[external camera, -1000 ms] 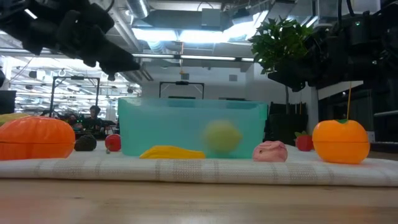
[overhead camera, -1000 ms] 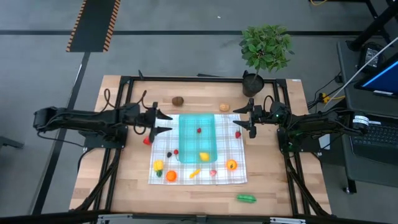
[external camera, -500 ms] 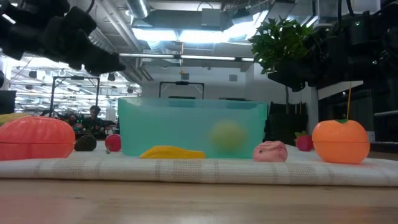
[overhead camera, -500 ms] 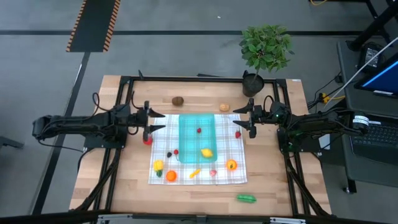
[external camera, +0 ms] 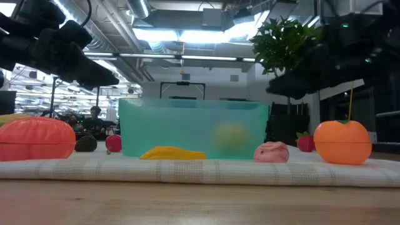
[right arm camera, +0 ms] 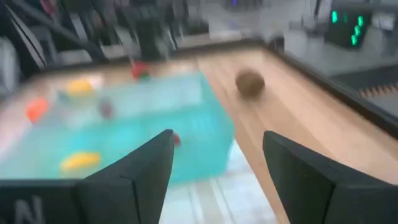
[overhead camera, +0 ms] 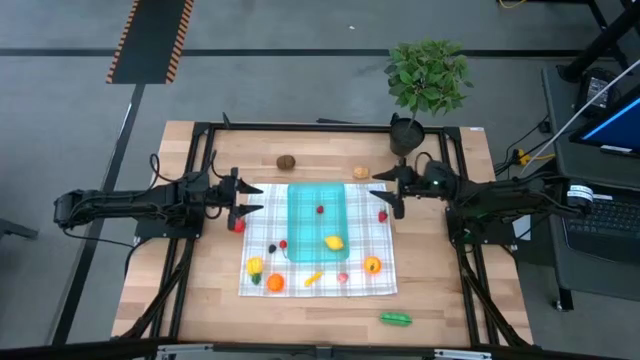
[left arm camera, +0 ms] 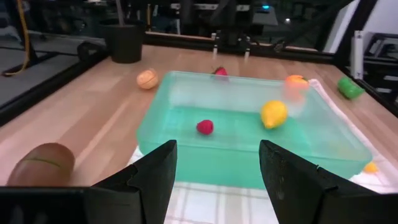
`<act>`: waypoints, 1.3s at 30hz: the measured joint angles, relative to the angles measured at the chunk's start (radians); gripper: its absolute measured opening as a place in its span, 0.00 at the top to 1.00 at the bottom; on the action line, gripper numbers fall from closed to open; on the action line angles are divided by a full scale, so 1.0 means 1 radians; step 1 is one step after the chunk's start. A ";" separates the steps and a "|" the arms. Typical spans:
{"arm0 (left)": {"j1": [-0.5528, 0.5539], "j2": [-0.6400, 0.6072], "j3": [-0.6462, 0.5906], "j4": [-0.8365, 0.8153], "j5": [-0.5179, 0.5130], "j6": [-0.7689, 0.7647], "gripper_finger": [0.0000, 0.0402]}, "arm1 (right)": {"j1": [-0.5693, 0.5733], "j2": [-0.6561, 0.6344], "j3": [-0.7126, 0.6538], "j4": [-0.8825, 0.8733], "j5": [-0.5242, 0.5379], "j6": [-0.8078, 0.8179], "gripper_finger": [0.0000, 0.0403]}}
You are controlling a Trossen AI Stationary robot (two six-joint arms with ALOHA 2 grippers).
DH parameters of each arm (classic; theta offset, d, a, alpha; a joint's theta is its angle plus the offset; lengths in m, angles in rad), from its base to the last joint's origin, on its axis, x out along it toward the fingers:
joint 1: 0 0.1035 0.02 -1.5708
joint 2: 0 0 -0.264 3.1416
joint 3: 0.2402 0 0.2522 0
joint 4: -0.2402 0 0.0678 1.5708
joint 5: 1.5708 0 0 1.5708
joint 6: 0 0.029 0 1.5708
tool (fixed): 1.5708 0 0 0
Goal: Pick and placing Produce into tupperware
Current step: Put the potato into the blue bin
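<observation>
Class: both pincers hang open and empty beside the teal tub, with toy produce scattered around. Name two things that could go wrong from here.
1. The left pincer hovers beside a small red fruit at the cloth edge; such a small round piece could slip or roll away when gripped.
2. The right pincer sits close to the tub and another red piece; a low reach might nudge the tub and shift the two fruits inside.

- The tupperware is translucent teal plastic, smooth, with a faint sheen.
- The checked cloth is woven fabric, matt.
- The table is pale wood, smooth, visibly grained.
- The toy orange looks like glossy plastic.
</observation>
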State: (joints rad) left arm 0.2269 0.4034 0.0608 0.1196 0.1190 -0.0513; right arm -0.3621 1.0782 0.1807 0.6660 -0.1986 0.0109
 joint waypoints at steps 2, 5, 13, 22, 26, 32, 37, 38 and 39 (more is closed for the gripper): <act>0.000 0.000 0.000 0.000 0.003 -0.001 0.45 | 0.013 0.000 0.063 -0.151 0.048 -0.035 0.38; 0.000 0.000 0.000 -0.005 0.003 -0.020 0.45 | 0.034 0.000 0.148 -0.324 0.109 -0.073 0.38; 0.000 0.000 0.000 -0.032 0.003 -0.025 0.45 | 0.047 0.000 0.284 -0.557 0.145 -0.108 0.38; 0.000 0.000 0.000 -0.032 0.003 -0.025 0.45 | 0.034 0.013 0.299 -0.575 0.180 -0.171 0.38; 0.000 0.000 0.000 -0.031 0.003 -0.026 0.45 | 0.013 0.049 0.299 -0.550 0.208 -0.208 0.38; 0.000 0.000 0.000 -0.031 0.003 -0.029 0.45 | -0.014 0.087 0.304 -0.542 0.225 -0.209 0.38; 0.000 0.000 0.000 -0.031 0.003 -0.029 0.45 | -0.024 0.153 0.377 -0.609 0.179 -0.200 0.38; 0.000 0.000 0.000 -0.031 0.003 -0.029 0.45 | -0.026 0.174 0.400 -0.633 0.177 -0.200 0.38; 0.000 0.000 0.000 -0.031 0.003 -0.029 0.45 | -0.029 0.196 0.424 -0.660 0.172 -0.206 0.38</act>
State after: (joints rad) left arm 0.2272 0.4034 0.0608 0.0891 0.1215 -0.0801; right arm -0.3915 1.2744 0.6048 0.0060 -0.0266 -0.1949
